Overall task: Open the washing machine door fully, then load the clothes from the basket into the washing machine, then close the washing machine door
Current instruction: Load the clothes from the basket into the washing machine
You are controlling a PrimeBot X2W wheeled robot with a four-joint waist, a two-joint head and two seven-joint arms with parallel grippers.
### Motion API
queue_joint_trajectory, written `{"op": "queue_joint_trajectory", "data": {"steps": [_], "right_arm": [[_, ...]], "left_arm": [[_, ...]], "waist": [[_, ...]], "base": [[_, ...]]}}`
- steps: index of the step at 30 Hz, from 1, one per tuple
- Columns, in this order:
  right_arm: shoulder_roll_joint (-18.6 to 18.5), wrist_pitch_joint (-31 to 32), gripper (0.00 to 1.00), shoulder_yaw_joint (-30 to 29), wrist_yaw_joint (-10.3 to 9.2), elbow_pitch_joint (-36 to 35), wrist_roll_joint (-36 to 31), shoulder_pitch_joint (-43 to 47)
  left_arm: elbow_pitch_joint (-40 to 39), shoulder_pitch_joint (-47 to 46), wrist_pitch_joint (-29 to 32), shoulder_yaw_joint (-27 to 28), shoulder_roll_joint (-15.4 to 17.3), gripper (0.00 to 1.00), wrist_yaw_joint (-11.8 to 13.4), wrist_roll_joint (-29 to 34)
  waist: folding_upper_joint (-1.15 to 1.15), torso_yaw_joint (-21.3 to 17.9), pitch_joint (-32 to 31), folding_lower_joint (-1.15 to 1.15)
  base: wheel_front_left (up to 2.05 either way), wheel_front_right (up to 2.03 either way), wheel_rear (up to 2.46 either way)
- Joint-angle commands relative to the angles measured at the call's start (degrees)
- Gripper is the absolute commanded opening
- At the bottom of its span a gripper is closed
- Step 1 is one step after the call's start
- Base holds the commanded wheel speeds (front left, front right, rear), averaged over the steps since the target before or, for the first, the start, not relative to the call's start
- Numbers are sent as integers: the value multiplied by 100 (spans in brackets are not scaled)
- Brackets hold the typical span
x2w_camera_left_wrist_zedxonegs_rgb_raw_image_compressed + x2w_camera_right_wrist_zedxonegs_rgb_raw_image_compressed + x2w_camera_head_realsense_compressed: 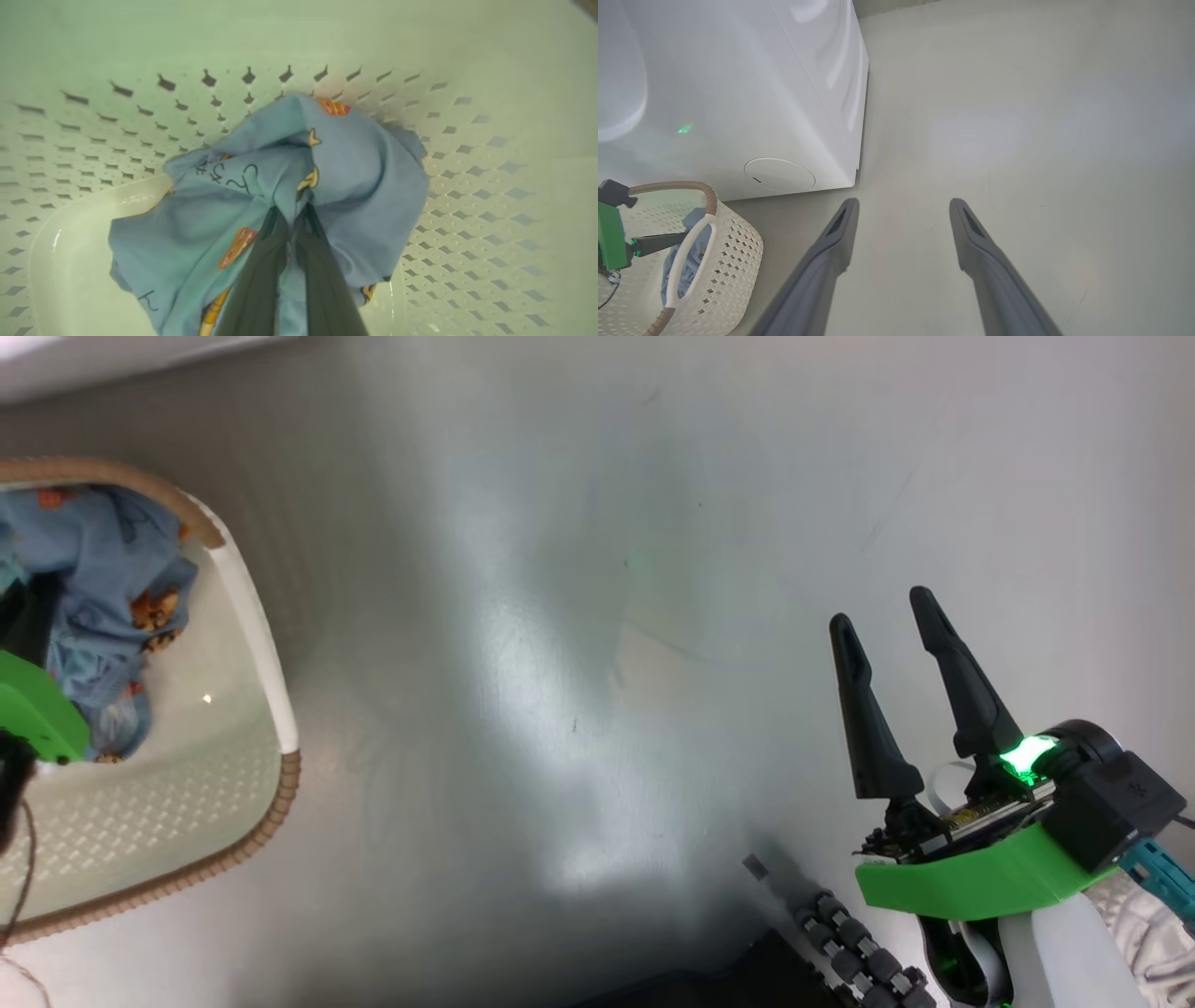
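Note:
The clothes [261, 186], light blue fabric with orange prints, lie bunched inside the cream perforated basket [467, 196]. My left gripper [292, 217] reaches down into the basket with both dark fingers pinched together on a fold of the clothes. In the head view the basket [257, 625] sits at the far left with the clothes [103, 579] in it. My right gripper [882, 611] hangs open over bare floor at the lower right, holding nothing. The right wrist view shows the white washing machine [752, 93] behind the basket [733, 261]; its door is out of view.
Grey floor [579, 616] spreads between the basket and my right arm. A round white flap [780, 174] sits low on the washer's front. My own wheeled base [859, 952] shows dark at the bottom of the head view.

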Motion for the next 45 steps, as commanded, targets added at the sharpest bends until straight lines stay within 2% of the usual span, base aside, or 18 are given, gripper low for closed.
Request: {"op": "queue_joint_trajectory", "data": {"steps": [1, 4, 7, 18, 34, 45], "right_arm": [[-46, -26, 100, 158, 35, -49, 121, 126], [-46, -26, 100, 146, 35, 0, 110, 72], [-46, -26, 100, 106, 35, 89, 97, 11], [-46, -26, 100, 68, 35, 366, 19, -157], [-46, -26, 100, -76, 35, 898, -194, -83], [-46, -26, 100, -190, 35, 1228, -176, 124]], "left_arm": [[-28, 204, -93, 178, 214, 0, -18, -35], [-65, 262, -112, 271, 190, 0, -18, -42], [-196, 299, -117, 600, 182, 0, -18, 130], [-689, 1140, -120, 2189, -117, 0, -18, 1225], [-1793, 2898, -120, 4662, -1061, 0, -18, 3066], [-2901, 3866, -120, 5800, -1679, 0, -18, 4185]], "waist": [[0, 100, -235, 0], [0, 148, -355, 0], [0, 239, -523, 0], [0, 545, -1288, 0], [0, 1050, -2764, 0], [0, 1278, -3707, 0]], "base": [[0, 0, 0], [0, 0, 0], [0, 0, 0], [0, 0, 0], [0, 0, 0], [0, 0, 0]]}}
